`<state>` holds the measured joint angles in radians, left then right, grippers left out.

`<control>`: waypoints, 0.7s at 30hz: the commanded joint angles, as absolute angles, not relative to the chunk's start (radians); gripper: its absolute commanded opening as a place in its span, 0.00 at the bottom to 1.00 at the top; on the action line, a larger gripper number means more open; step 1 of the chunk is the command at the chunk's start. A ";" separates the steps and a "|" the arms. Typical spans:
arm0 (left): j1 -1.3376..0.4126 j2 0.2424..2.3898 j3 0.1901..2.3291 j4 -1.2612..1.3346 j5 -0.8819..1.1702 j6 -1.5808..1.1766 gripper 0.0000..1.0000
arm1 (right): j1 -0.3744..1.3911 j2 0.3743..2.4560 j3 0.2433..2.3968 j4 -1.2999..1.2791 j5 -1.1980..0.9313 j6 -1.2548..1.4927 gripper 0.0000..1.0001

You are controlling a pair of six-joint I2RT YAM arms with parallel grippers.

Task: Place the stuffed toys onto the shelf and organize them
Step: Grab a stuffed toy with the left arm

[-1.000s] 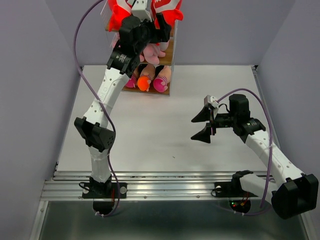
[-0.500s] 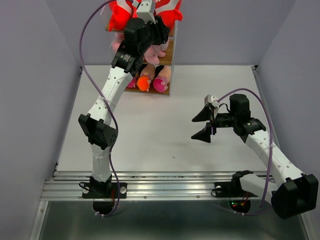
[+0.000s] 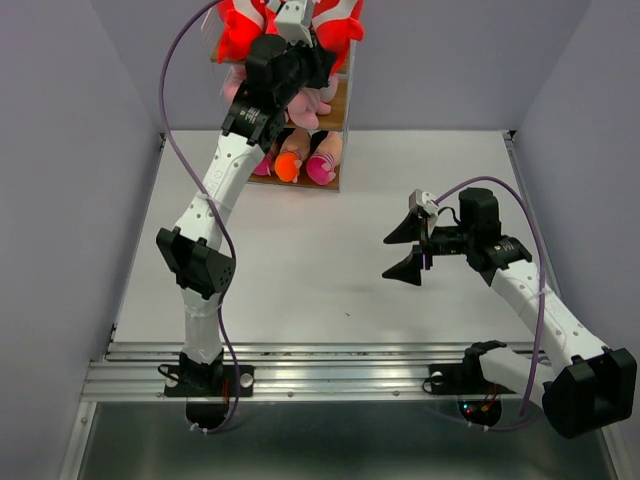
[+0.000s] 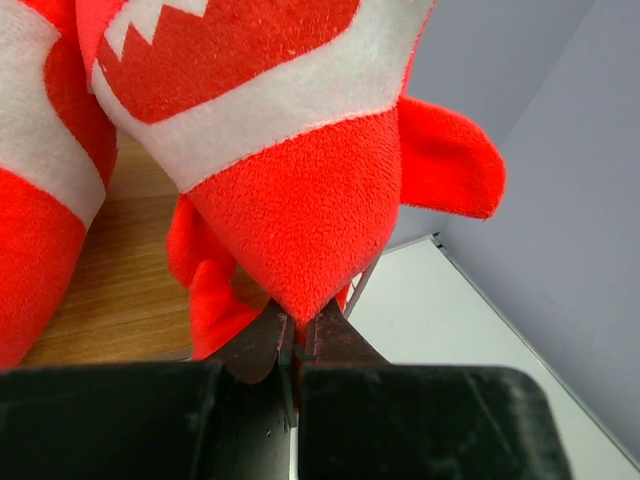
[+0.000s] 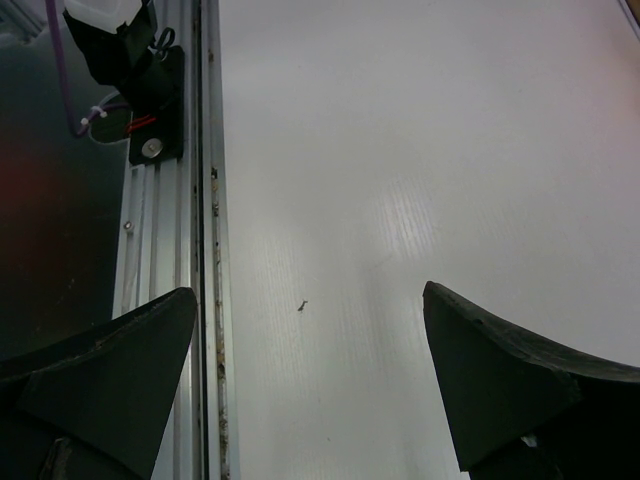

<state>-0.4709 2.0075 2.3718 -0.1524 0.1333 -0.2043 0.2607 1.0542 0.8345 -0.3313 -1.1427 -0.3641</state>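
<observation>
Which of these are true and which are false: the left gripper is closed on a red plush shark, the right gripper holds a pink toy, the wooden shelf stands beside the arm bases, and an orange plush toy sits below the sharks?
1. The left gripper is closed on the lower tip of a red plush shark with a white belly. True.
2. The right gripper holds a pink toy. False: it is open and empty over the white table.
3. The wooden-board, wire-frame shelf stands beside the arm bases. False: it stands at the table's far edge.
4. An orange plush toy sits on a board below the sharks. True.
</observation>
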 commanded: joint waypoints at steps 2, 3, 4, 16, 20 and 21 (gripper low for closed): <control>-0.474 1.913 2.396 -0.034 0.207 -0.137 0.00 | 0.253 1.043 0.830 -0.301 -1.140 -0.379 1.00; -0.474 1.907 2.392 -0.028 0.215 -0.132 0.00 | 0.253 1.043 0.828 -0.301 -1.140 -0.379 1.00; -0.474 1.893 2.384 -0.020 0.227 -0.126 0.00 | 0.253 1.043 0.828 -0.301 -1.140 -0.379 1.00; -0.480 1.795 2.333 0.028 0.287 -0.066 0.00 | 0.253 1.046 0.827 -0.302 -1.140 -0.382 1.00; -0.483 1.757 2.294 0.025 0.337 -0.072 0.00 | 0.244 1.036 0.831 -0.305 -1.135 -0.379 1.00; -0.489 1.740 2.269 0.023 0.354 -0.065 0.00 | 0.244 1.029 0.837 -0.305 -1.132 -0.376 1.00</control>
